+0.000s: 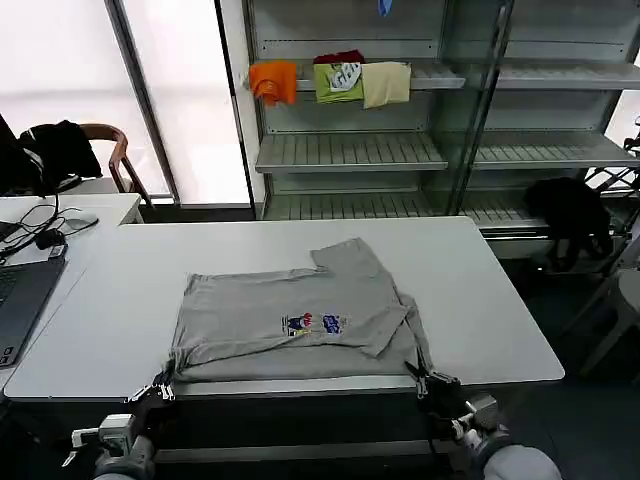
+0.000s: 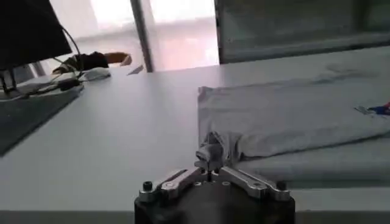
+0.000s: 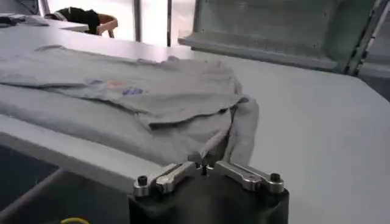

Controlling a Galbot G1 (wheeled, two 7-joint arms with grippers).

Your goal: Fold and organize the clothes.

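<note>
White tabletop [image 1: 120, 300], grey shirt [image 1: 290, 310] partly folded, near corners pinched by left tool [image 1: 160, 388] and right tool [image 1: 428, 380], further folds and organizing left.

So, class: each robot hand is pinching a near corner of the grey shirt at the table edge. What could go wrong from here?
1. The left hand and right hand each pinch only a small bunch of the shirt, so a corner may slip free.
2. The loosely folded sleeve could flop open if the shirt is lifted.
3. Uneven pulling may drag the shirt off the table.
</note>
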